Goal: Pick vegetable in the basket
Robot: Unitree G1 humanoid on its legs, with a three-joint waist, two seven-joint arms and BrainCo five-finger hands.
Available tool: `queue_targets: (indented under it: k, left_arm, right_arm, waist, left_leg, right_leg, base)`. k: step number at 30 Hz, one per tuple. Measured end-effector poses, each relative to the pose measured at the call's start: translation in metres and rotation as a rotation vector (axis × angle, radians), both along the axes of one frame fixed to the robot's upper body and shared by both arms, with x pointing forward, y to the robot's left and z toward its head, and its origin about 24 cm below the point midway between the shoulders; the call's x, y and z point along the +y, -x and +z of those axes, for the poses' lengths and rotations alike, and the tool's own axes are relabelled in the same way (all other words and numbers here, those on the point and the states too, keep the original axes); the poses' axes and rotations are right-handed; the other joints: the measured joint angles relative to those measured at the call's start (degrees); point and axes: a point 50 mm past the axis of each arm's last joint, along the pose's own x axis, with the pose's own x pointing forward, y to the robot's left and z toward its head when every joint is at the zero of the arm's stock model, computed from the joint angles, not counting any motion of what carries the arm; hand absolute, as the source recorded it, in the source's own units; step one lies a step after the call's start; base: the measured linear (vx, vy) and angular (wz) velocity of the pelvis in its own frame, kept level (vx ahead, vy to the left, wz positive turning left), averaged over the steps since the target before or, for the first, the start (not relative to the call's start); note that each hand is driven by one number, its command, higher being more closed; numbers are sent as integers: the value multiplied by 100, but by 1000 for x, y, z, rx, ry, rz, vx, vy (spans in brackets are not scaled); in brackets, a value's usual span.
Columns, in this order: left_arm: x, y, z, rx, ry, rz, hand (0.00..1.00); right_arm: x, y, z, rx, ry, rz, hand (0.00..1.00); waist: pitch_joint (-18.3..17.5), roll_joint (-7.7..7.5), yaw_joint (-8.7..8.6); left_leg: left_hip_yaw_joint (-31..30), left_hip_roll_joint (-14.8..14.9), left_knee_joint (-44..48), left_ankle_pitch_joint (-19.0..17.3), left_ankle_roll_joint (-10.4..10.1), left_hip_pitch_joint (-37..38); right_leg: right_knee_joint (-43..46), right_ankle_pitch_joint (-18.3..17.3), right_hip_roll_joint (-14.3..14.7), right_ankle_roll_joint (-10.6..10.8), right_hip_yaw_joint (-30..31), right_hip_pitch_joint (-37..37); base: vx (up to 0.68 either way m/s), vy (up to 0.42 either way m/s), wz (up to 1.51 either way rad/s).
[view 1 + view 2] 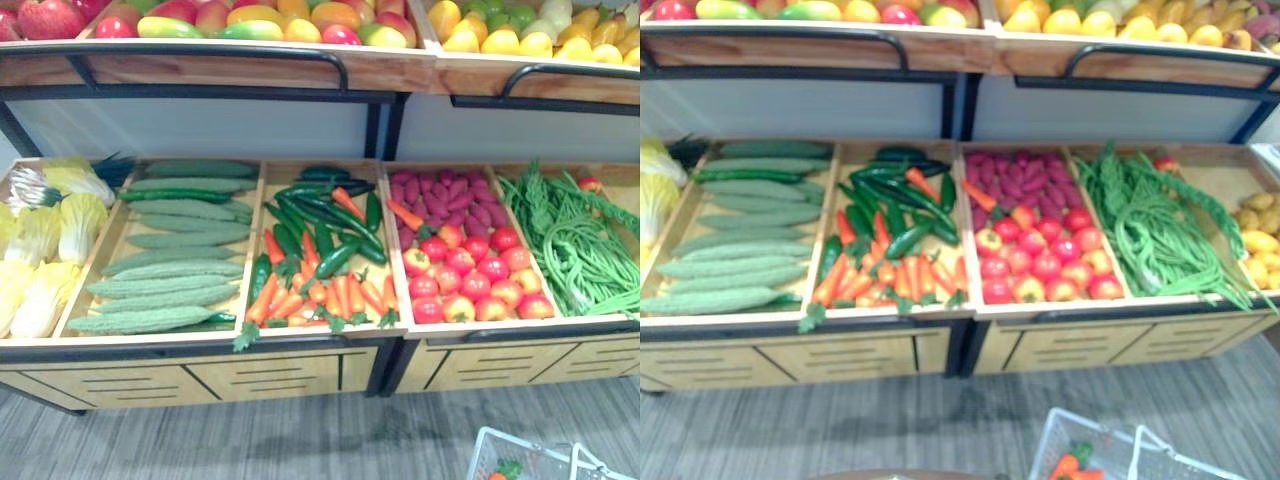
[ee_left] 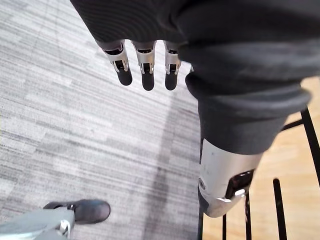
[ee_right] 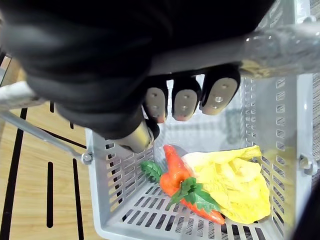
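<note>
The right hand (image 3: 185,102) is curled tight round the handle (image 3: 280,42) so the basket (image 3: 115,175) hangs steady at the lower right. Carrots (image 3: 172,172) and yellow cabbage (image 3: 235,185) lie inside. The left hand (image 2: 145,70) hangs loose and empty, free to pick more from the counter (image 1: 300,375).

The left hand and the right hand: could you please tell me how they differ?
The left hand hangs with straight fingers, holding nothing; the right hand has its fingers curled round the handle of the basket. Below the left hand lies grey floor; below the right hand, the basket with carrots and a cabbage. Both wear dark ribbed covers.
</note>
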Motion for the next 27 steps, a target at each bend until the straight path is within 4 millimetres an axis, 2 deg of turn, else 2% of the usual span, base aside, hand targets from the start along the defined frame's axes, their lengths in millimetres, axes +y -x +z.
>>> queue_targets:
  k: [7, 9, 10, 13, 15, 16, 17, 18, 19, 20, 21, 22, 23, 25, 27]
  left_arm:
    - [-13, -9, -4, -9, 91, -120, 0]
    - [-14, -10, -5, -9, 97, -129, 0]
    - [-16, -10, -5, -6, 103, -141, 0]
    - [-19, -21, -5, -22, 110, -178, 0]
    - [-18, -30, -4, -37, 105, -205, 0]
    - [-16, -33, -3, -39, 97, -222, 0]
    - [-16, -34, -3, -35, 94, -233, 0]
    - [-15, -36, -3, -33, 87, -253, 0]
    - [-14, -42, -1, -43, 80, -276, 0]
    - [-15, -43, -2, -41, 81, -284, 0]
    - [-14, -50, 0, -57, 70, -308, 0]
    - [-13, -55, 2, -73, 62, -315, 0]
    - [-14, -55, 2, -78, 63, -316, 0]
    - [-16, -54, 2, -82, 67, -330, 0]
    - [-16, -54, 2, -83, 68, -329, 0]
  right_arm:
    - [3, -4, -1, -7, -19, 1, 100]
    - [4, -6, -1, -15, -24, -1, 100]
    - [3, -9, -1, -24, -25, -7, 100]
    - [1, -4, 0, -33, -24, -53, 100]
    - [1, -11, 0, -58, -27, -57, 100]
    - [3, -19, 0, -77, -30, -47, 100]
    - [4, -24, 0, -89, -31, -34, 100]
    - [9, -37, 1, -115, -36, 1, 100]
    - [14, -48, 1, -137, -43, 46, 100]
    - [18, -55, 2, -155, -46, 64, 100]
    - [21, -59, 2, -161, -52, 78, 100]
    - [22, -59, 1, -163, -56, 69, 100]
    - [22, -58, 1, -157, -55, 75, 100]
    - [28, -60, -1, -142, -68, 127, 100]
    - [30, -65, 0, -152, -74, 142, 100]
  waist:
    - [3, 34, 0]
    - [85, 1, 5]
    - [154, -39, 0]
    - [261, 105, -12]
    - [310, 170, -14]
    - [362, 164, -2]
    - [407, 205, -4]
    - [514, 226, -6]
    - [657, 353, 1]
    - [702, 333, -13]
    - [771, 270, -30]
    - [841, 270, -9]
    - [840, 272, 3]
    - [850, 264, 8]
    - [880, 210, 36]
  left_leg:
    - [233, 3, -103, -27, -12, 267]
    - [322, 70, 329, -294, -17, 236]
    - [331, 157, 864, -608, -11, 107]
    - [315, 471, 2193, -1356, 6, -281]
    - [362, 651, 2848, -1709, 42, -625]
    - [543, 772, 3087, -1884, 88, -795]
    - [667, 866, 3160, -1944, 101, -848]
    - [964, 1017, 3165, -1994, 116, -853]
    - [1344, 1157, 3016, -1880, 308, -813]
    - [1472, 1167, 2938, -1815, 376, -814]
    - [1764, 1128, 2722, -1680, 475, -742]
    - [2058, 1075, 2404, -1511, 531, -486]
    - [2228, 1049, 2252, -1432, 556, -375]
    - [2789, 1011, 1932, -1245, 624, -156]
    - [3270, 1020, 1980, -1238, 615, -126]
  right_leg:
    - [120, -57, 8, 50, 244, 8]
    - [319, -173, -3, 58, 361, 7]
    - [534, -302, -19, 80, 423, -6]
    - [940, -463, 42, 150, 542, -60]
    - [1089, -411, 135, 220, 776, -314]
    - [1196, -274, 191, 258, 1025, -571]
    - [1227, -106, 260, 172, 1147, -707]
    - [1115, 453, 410, -32, 1268, -922]
    - [824, 1050, 547, -107, 1200, -974]
    - [1052, 956, 506, -170, 983, -1077]
    - [2049, 303, 389, -456, 264, -1324]
    - [2997, -344, 207, -666, -442, -1286]
    - [3357, -556, 158, -743, -705, -1215]
    - [4086, -954, 89, -723, -1305, -747]
    - [4134, -1079, -131, -681, -1695, -461]
  base:
    - [-3, -12, -17]
    - [9, -10, -26]
    - [0, -14, -21]
    - [-32, 31, -21]
    - [-85, 107, -57]
    - [-111, 111, -77]
    - [-170, 155, -122]
    - [-236, 181, -140]
    - [-239, 189, -133]
    - [-230, 209, -112]
    - [-150, 218, -93]
    - [-115, 222, -98]
    - [-86, 211, -106]
    - [-70, 102, -108]
    - [-45, -53, -136]
